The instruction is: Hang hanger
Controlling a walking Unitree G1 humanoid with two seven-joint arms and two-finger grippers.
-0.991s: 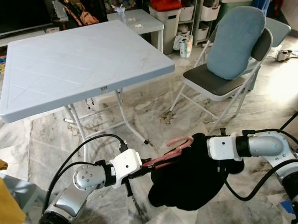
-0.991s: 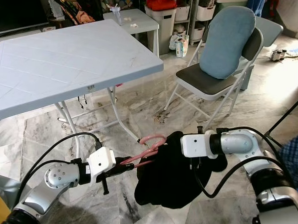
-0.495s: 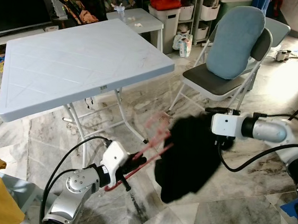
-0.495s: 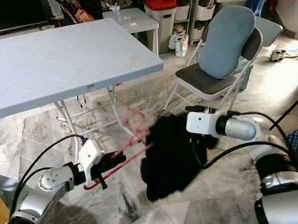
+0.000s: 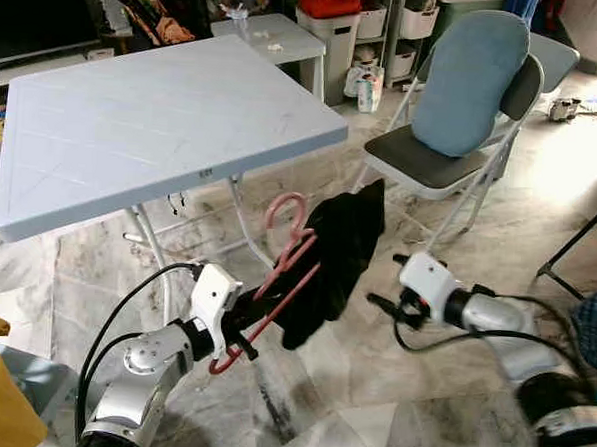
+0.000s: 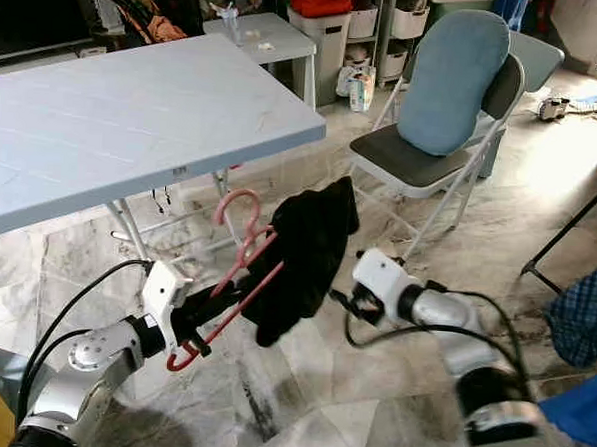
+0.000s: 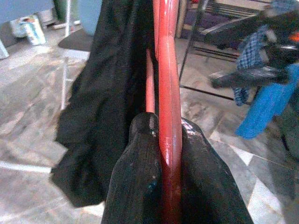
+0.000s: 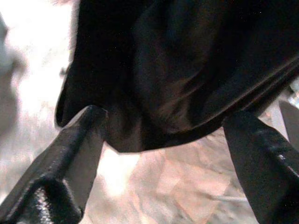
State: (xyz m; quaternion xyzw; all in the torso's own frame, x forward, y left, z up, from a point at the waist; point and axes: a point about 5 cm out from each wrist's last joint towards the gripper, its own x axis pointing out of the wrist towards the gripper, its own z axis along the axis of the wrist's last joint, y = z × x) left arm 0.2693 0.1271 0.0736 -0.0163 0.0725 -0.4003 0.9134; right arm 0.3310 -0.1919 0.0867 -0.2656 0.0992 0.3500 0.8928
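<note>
**Hanger held up beside the worktop, garment draped on it**

The left end effector (image 5: 241,333) is clamped tight on the lower end of a pink-red hanger (image 5: 281,273), its two black fingers (image 7: 140,182) pressed against either side of the bar. The hanger rises tilted up and to the right, its hook just in front of the near right edge of the pale blue worktop (image 5: 133,125) without touching it. A black garment (image 5: 335,255) hangs over the hanger's upper arm and falls free above the floor.

The right end effector (image 5: 382,306) sits low, just right of the garment's lower edge, fingers spread wide and holding nothing; through its wrist camera the cloth fills the gap ahead of the fingers.

Open marble floor (image 5: 440,381) lies near and to the right. A folding chair with a blue cushion (image 5: 466,92) stands far right, clear of both arms. The worktop's legs stand just behind the hanger. How the garment is fixed to the hanger cannot be made out.
</note>
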